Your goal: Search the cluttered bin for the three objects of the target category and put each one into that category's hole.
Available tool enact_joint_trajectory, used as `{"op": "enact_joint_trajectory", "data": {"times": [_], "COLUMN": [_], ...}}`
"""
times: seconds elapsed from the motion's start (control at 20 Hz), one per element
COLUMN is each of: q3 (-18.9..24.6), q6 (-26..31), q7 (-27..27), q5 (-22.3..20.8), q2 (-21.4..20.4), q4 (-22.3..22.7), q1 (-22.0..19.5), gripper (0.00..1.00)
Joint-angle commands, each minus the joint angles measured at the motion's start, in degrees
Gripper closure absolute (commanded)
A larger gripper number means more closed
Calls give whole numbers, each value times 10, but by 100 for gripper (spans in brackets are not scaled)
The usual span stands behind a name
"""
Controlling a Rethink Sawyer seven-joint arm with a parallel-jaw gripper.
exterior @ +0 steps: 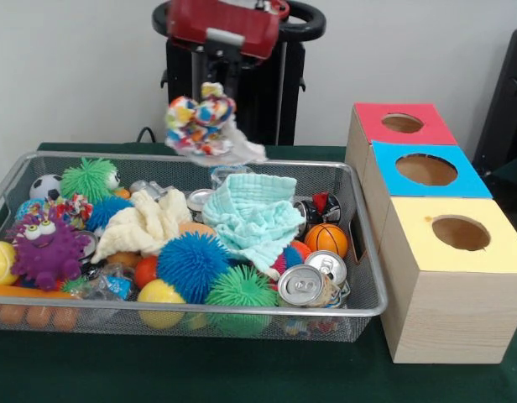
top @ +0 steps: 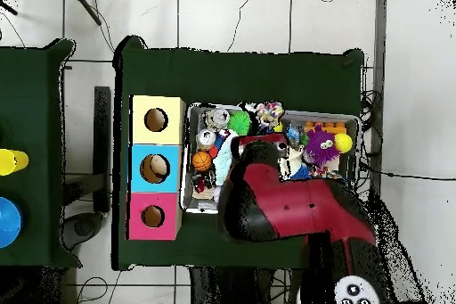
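My gripper hangs from the red arm above the near side of the wire mesh bin. It is shut on a knotted fabric bundle, white with red, blue and yellow patches, held clear above the clutter with a white tail hanging down. A second bundle lies in the bin's left part, next to a purple spiky toy. A third bundle does not show. The yellow-topped box's hole is at the near right, apart from the gripper; it also shows in the overhead view. There the red arm covers the gripper.
The bin holds a mint cloth, a pale yellow cloth, spiky balls, cans and small balls. The blue-topped box and the red-topped box stand behind the yellow one, right of the bin.
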Motion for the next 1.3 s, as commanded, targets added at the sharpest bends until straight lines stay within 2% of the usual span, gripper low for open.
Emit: {"op": "enact_joint_trajectory", "data": {"times": [0.05,0.15,0.3,0.6,0.75,1.05,1.3], "q3": [-134,-169,-194,-276,-320,-372,-400], "q6": [96,119,147,180,161,207,192], "q7": [211,234,255,310,354,410,419], "q5": [68,105,152,196,227,297,324], "q2": [-14,-5,1,45,81,139,156], "q4": [49,42,36,-20,-52,-120,-129], "q1": [122,168,218,342,393,448,464], "gripper": [100,100,100,100,100,100,100]}}
